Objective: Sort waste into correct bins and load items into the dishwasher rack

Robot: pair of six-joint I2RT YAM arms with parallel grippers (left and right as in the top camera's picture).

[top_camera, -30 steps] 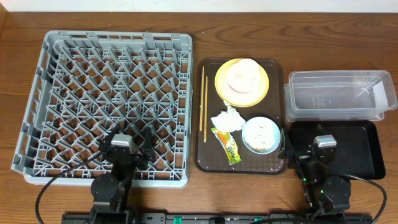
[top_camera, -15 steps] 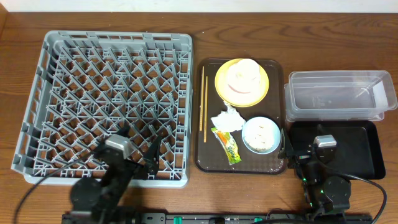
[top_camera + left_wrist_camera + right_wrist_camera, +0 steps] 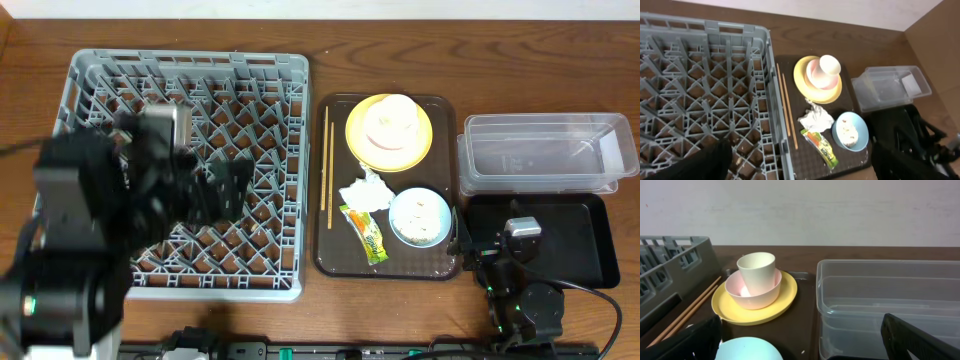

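Note:
The grey dishwasher rack fills the left. On the brown tray lie a yellow plate bearing a pink bowl with a white cup in it, two chopsticks, a crumpled napkin, a green-and-yellow wrapper, and a light blue bowl holding rice crumbs. My left gripper is raised high over the rack, open and empty; its wrist view shows the napkin and wrapper. My right gripper rests open and empty over the black bin, facing the cup.
The clear tub stands behind the black bin at the right, and shows in the right wrist view. The brown tray sits between rack and bins. Bare wooden table surrounds everything.
My left arm has lifted from its rest at the rack's front edge, up and back over the rack. The right arm and all objects have not moved.

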